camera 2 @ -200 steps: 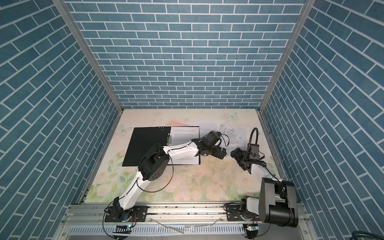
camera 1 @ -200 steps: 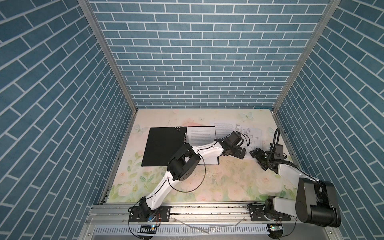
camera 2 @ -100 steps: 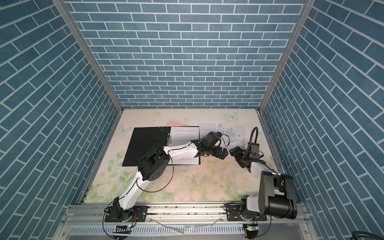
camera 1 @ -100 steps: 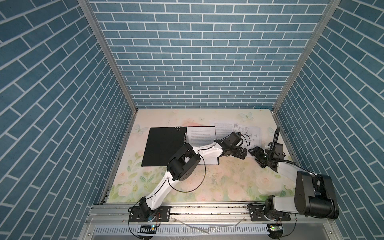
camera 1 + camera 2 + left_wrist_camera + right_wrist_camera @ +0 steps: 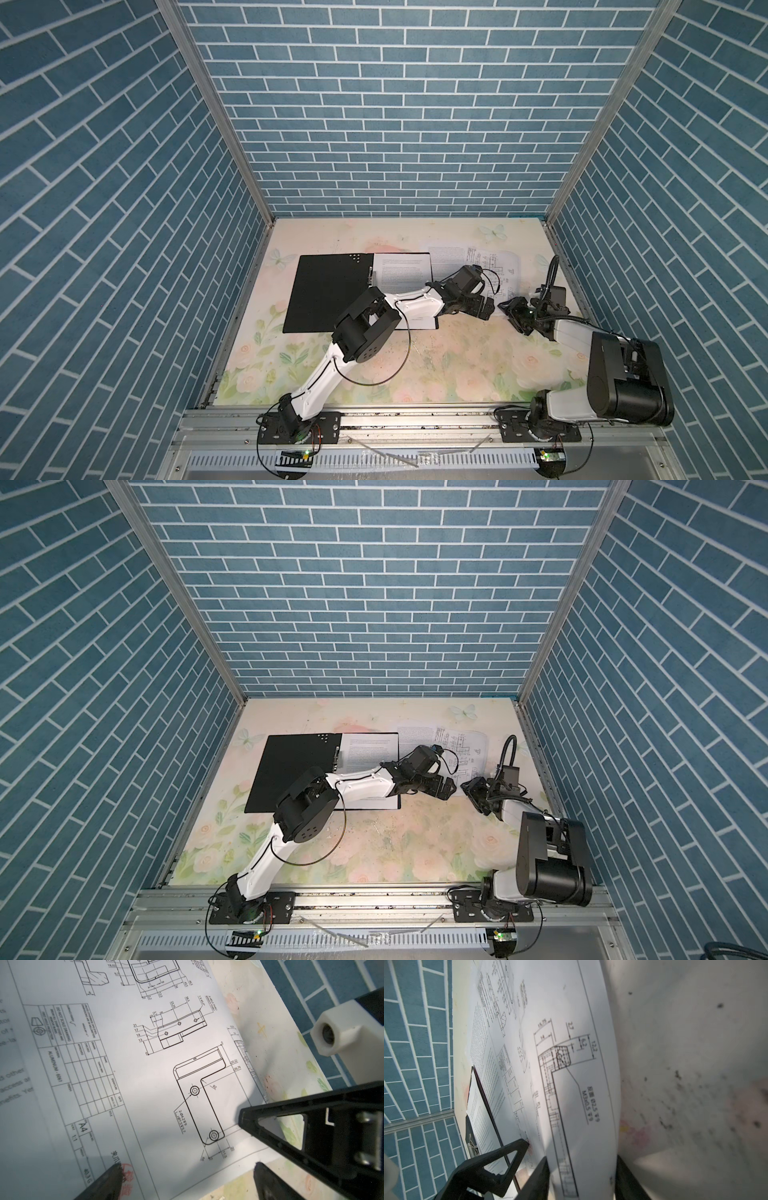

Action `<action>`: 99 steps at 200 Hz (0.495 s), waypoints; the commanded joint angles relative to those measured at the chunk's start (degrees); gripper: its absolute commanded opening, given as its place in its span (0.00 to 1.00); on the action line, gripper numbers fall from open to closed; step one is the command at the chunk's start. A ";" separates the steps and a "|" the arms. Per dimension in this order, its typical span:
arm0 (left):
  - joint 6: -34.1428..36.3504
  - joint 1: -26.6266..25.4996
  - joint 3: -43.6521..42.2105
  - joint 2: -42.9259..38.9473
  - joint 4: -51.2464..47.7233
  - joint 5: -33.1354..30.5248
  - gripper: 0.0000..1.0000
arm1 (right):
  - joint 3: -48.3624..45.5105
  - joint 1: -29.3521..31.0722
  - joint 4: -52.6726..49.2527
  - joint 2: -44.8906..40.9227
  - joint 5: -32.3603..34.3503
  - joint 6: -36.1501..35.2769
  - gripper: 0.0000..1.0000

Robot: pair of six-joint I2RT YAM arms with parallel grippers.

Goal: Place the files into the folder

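In both top views the folder (image 5: 328, 299) (image 5: 291, 771) lies open and flat on the bench (image 5: 415, 365), black inside up, left of the middle. A text sheet (image 5: 401, 272) lies on its right half. A drawing sheet (image 5: 496, 266) lies on the bench just beside the folder's right edge.

The left arm (image 5: 415, 305) climbs from the bench's front edge to a raised elbow. Its white forearm then runs low to the right across the folder's near right corner. The left pincer (image 5: 484, 309) tips down onto the near part of the drawing sheet. The right arm (image 5: 573, 332) is folded at its big black joint, and its forearm reaches low toward the back and left. The right pincer (image 5: 513, 309) sits at the sheet's near right corner, close to the left one but apart from it.

In the left wrist view the left pincer (image 5: 187, 1165) stands wide open over the drawing sheet (image 5: 166, 1064) and holds nothing. One fingertip (image 5: 108, 1178) rests by the red stamp. A finger (image 5: 291, 1103) of the right pincer meets the sheet's edge.

In the right wrist view the right pincer (image 5: 581, 1157) is about half open. One finger is over the paper and the other is beside the sheet's curled edge. No clamp on the sheet shows. The folder's dark edge (image 5: 488, 1105) and a finger (image 5: 467, 1176) of the left pincer lie beyond.
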 commanded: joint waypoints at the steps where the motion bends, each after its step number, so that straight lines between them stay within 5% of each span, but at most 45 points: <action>1: 0.89 -0.60 -1.91 -1.08 -3.79 -0.56 1.00 | -1.22 -0.86 -5.08 1.19 0.29 0.48 0.48; 40: 8.30 -0.95 -3.97 -5.20 -3.71 -4.92 1.00 | -1.36 -1.56 -5.00 1.31 -0.48 0.26 0.48; 99: 33.43 -6.42 -11.64 -10.14 3.69 -19.56 1.00 | -1.35 -2.15 -5.18 1.67 -0.86 0.21 0.48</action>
